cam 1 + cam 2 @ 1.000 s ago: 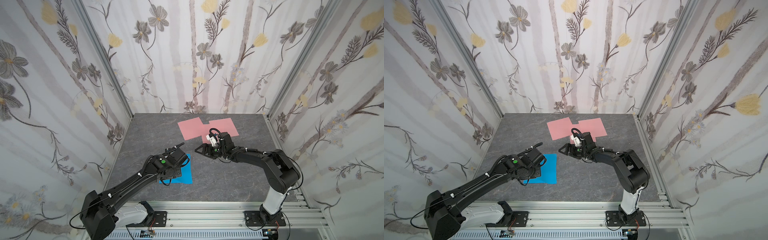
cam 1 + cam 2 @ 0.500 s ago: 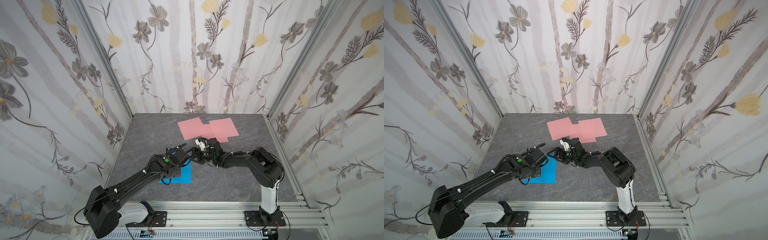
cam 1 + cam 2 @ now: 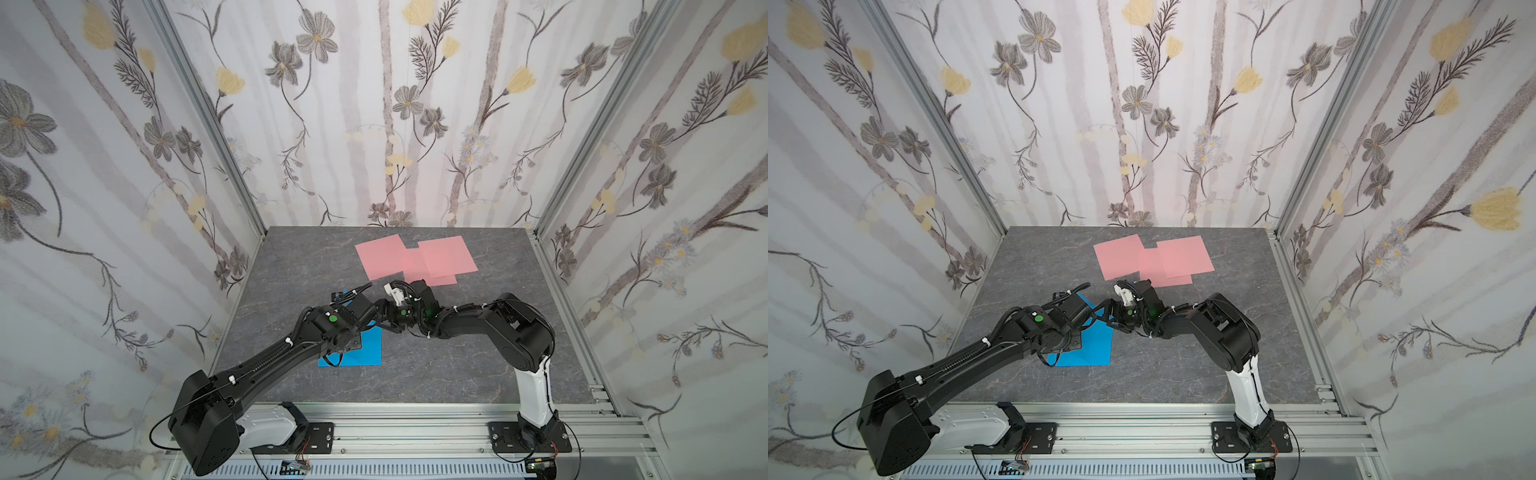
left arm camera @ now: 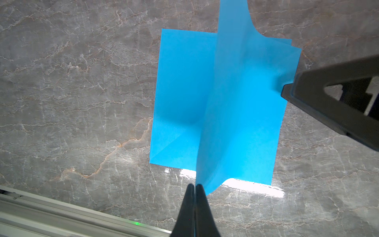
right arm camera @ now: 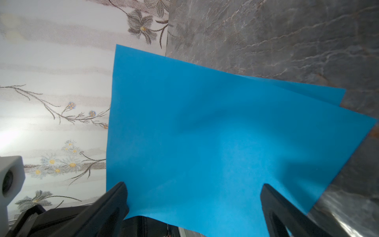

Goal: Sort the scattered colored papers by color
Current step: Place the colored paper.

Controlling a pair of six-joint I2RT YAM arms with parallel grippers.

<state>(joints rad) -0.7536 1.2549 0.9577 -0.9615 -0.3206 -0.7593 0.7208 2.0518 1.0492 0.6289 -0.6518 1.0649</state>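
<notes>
I have the left gripper [image 4: 194,186] pinched shut on the edge of a blue sheet [image 4: 231,98], which stands up on edge above the blue pile [image 4: 180,92] lying flat at lower centre of the table [image 3: 457,365] in a top view. The right gripper [image 5: 194,197] is spread wide, both fingers on the same side of that lifted sheet, not yet clamping it. The pink sheets [image 3: 415,259] lie overlapped at the far centre. I judge this a handover or steadying step; next I need the sheet squared over the blue pile and let go flat.
</notes>
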